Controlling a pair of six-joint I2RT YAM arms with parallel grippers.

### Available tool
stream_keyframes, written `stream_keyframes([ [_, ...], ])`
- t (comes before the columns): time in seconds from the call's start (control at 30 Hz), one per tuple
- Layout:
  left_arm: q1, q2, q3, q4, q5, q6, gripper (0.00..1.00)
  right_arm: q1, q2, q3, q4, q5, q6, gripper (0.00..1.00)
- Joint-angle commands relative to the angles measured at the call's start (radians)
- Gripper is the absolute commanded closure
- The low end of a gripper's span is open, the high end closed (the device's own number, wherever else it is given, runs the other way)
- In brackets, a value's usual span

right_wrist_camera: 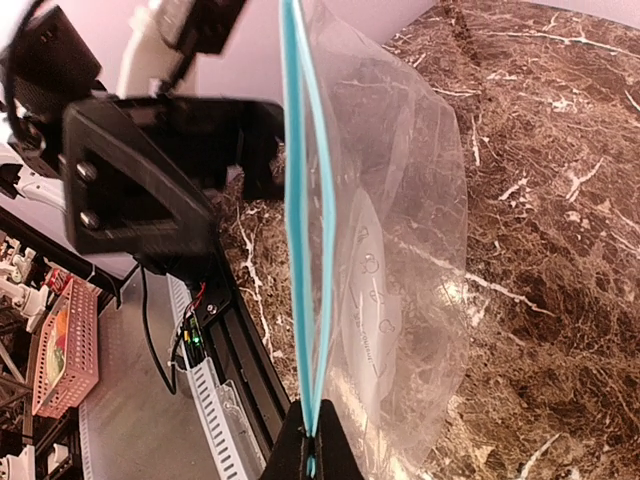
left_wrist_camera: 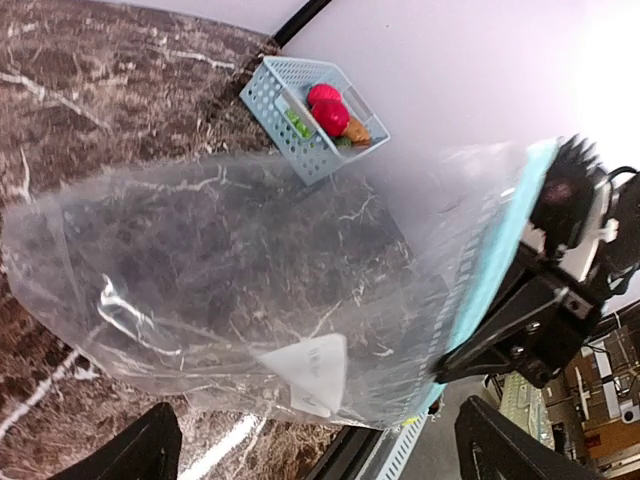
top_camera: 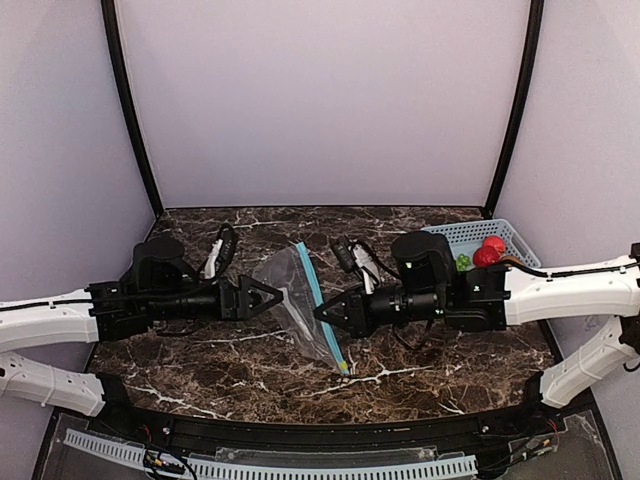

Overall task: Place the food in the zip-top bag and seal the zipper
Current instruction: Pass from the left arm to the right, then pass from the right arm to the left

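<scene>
The clear zip-top bag [top_camera: 285, 290] hangs upright between my two grippers, over the middle of the table. Its teal zipper [top_camera: 312, 290] runs along the edge facing the right arm. My right gripper [right_wrist_camera: 312, 455] is shut on the zipper around its middle; the two teal strips part slightly above the grip. My left gripper [top_camera: 262, 297] is open, its fingers [left_wrist_camera: 150, 445] spread wide just short of the bag [left_wrist_camera: 250, 280]. The food lies in the basket: red fruits [left_wrist_camera: 330, 110], a green one [left_wrist_camera: 297, 122] and a brown-orange one [left_wrist_camera: 358, 132].
A light-blue plastic basket [top_camera: 505, 235] stands at the back right corner of the dark marble table [top_camera: 200, 355], behind the right arm. A black rail [top_camera: 300, 430] runs along the table's near edge. White walls close in the back and sides.
</scene>
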Motion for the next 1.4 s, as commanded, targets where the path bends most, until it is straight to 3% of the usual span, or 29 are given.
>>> stream_keyframes([
  [0.0,-0.046,0.058,-0.083,0.268,-0.005,-0.204,0.04,0.006,0.017,0.033,0.029,0.008,0.019,1.0],
  [0.23,-0.06,0.169,-0.108,0.462,0.05,-0.262,0.09,0.006,0.019,0.033,0.039,-0.005,0.025,1.0],
  [0.37,-0.061,0.196,-0.093,0.48,0.067,-0.262,0.3,0.007,0.019,0.024,0.043,-0.007,0.03,1.0],
  [0.67,-0.062,0.237,-0.091,0.526,0.082,-0.298,0.46,0.006,0.018,0.014,0.079,-0.031,0.04,1.0],
  [0.87,-0.062,0.263,-0.09,0.557,0.081,-0.314,0.77,0.007,0.024,0.007,0.091,-0.039,0.045,1.0],
  [1.07,-0.061,0.274,-0.098,0.571,0.076,-0.323,0.98,0.007,0.016,-0.003,0.096,-0.036,0.049,1.0],
  [1.13,-0.062,0.271,-0.101,0.573,0.074,-0.318,0.99,0.006,0.01,-0.004,0.087,-0.032,0.047,1.0],
  [1.27,-0.062,0.256,-0.125,0.611,0.074,-0.303,0.99,0.007,-0.034,-0.014,0.055,0.014,0.052,0.72],
  [1.37,-0.062,0.243,-0.154,0.659,0.088,-0.298,0.99,0.002,-0.082,-0.035,0.031,0.068,0.068,0.65],
])
